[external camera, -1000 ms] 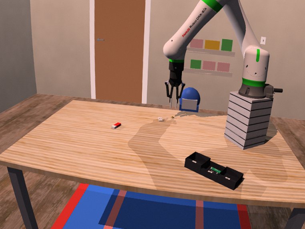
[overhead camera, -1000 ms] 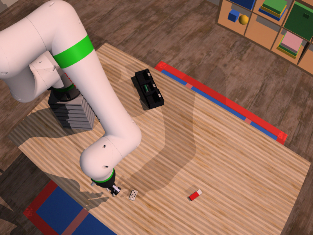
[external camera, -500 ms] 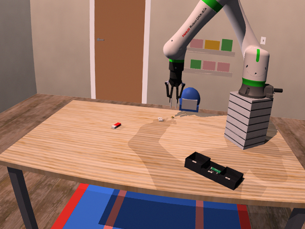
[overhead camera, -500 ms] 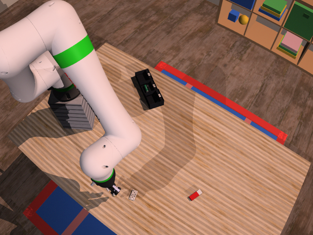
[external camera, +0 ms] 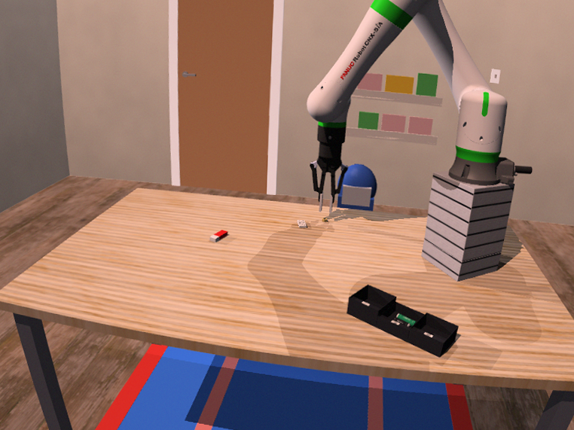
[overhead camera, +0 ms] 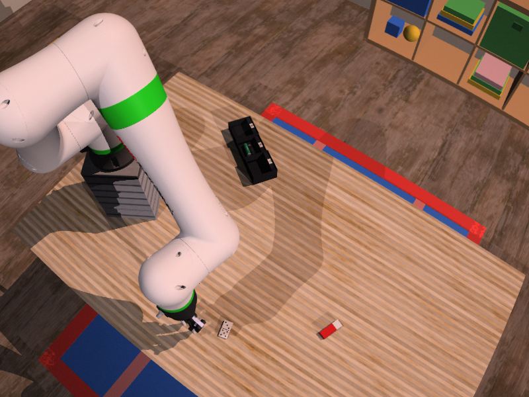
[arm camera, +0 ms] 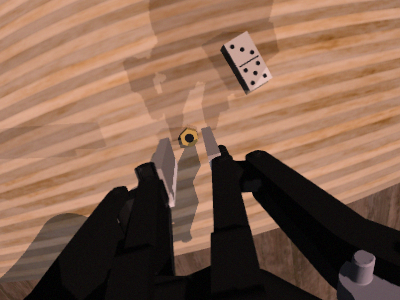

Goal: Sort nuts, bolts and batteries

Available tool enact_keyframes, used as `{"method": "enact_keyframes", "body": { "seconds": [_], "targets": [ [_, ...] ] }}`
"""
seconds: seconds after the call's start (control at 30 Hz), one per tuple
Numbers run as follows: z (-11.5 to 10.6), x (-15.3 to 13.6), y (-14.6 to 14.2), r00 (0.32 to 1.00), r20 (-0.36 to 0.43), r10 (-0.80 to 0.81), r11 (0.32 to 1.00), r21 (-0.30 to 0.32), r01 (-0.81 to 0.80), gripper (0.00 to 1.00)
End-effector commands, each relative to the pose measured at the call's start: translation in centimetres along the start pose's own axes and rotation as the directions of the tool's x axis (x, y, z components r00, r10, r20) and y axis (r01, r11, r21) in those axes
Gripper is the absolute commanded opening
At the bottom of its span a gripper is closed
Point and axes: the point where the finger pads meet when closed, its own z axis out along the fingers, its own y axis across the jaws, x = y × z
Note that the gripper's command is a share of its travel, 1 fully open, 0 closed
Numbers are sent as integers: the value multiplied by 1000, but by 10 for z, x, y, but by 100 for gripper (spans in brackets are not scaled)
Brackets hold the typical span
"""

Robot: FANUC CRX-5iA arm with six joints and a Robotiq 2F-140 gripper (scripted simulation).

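Observation:
A small brass-coloured nut (external camera: 324, 219) (arm camera: 189, 131) lies flat on the table; in the top view the gripper hides it. My gripper (overhead camera: 198, 325) (external camera: 325, 210) (arm camera: 188, 147) points down a little above the nut. Its fingers are partly open with nothing between them, and in the wrist view the nut shows between the fingertips. Three joined black bins (overhead camera: 265, 176) (external camera: 371, 317) stand flat on the table near its edge, with small white labels too small to read. A green battery (overhead camera: 247, 149) (external camera: 405, 318) lies in the middle bin; whether more lies beside it is unclear.
A white domino (overhead camera: 225, 329) (external camera: 302, 224) (arm camera: 246, 62) lies close beside the nut. A red and white eraser-like block (overhead camera: 330, 329) (external camera: 218, 235) lies farther off. The robot's ridged pedestal (overhead camera: 123, 196) (external camera: 464, 229) stands on the table. The table edge is near the gripper.

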Motion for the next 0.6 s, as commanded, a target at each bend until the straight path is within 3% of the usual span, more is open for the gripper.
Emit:
{"method": "enact_keyframes", "body": {
  "seconds": [0.0, 0.57],
  "targets": [
    [19, 0, 1, 1000, 1, 0, 1000, -1, 0, 27],
    [35, 0, 1, 1000, 1, 0, 1000, -1, 0, 27]
  ]
}}
